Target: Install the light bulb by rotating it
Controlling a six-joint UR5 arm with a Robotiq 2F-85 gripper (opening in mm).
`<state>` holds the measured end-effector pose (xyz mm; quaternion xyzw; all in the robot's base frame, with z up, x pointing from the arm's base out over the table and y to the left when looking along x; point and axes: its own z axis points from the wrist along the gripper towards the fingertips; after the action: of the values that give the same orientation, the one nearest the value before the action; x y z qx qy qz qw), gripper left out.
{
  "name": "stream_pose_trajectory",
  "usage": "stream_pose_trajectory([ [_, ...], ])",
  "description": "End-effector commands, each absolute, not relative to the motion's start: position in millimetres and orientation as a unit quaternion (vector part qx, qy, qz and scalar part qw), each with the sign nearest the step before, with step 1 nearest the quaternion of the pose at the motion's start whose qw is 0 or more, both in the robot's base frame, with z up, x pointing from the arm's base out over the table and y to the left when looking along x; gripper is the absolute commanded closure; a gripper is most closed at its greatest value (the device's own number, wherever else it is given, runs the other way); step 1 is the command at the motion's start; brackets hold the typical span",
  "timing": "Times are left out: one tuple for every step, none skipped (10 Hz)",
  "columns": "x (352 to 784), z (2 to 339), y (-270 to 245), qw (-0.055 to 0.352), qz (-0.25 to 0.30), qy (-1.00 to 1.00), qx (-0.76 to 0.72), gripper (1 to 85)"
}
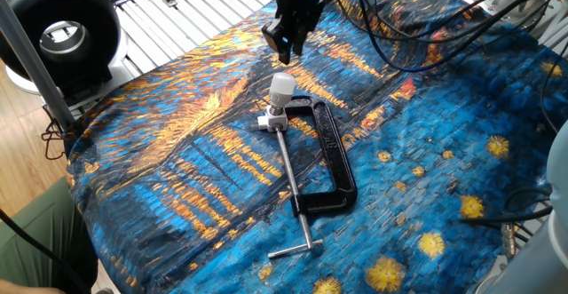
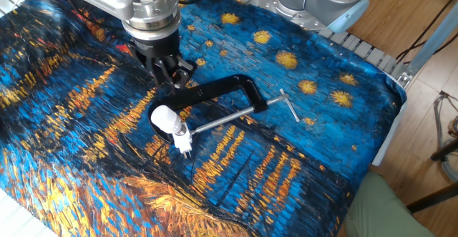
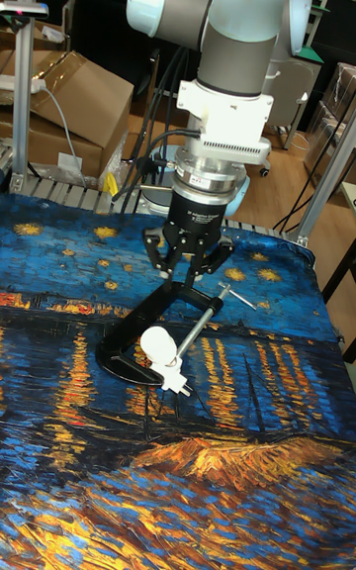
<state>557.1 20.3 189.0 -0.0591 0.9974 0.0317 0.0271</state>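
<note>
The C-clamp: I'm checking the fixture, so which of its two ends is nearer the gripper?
The end holding the light bulb; the T-handle end lies farthest from the gripper.

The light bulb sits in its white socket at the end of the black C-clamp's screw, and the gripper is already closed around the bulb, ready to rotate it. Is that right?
Not quite. The light bulb does sit in the white socket at the C-clamp screw's end, but the gripper is not on it. The tall fixed view shows it open, above the clamp and apart from the bulb.
</note>
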Motion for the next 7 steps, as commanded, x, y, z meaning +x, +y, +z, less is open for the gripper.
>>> stream_pose_trajectory([
  [561,191,31,0.035,0.053,0.997,-0.051,84.7],
  [560,192,36,0.034,0.062,0.997,-0.039,84.7],
  [559,191,37,0.031,0.065,0.997,-0.032,84.7],
  [554,190,43,0.027,0.078,0.996,-0.023,84.7],
  [553,187,48,0.031,0.088,0.995,-0.019,84.7],
  [553,187,55,0.038,0.105,0.994,-0.012,84.7],
  [554,187,57,0.038,0.110,0.993,-0.004,84.7],
])
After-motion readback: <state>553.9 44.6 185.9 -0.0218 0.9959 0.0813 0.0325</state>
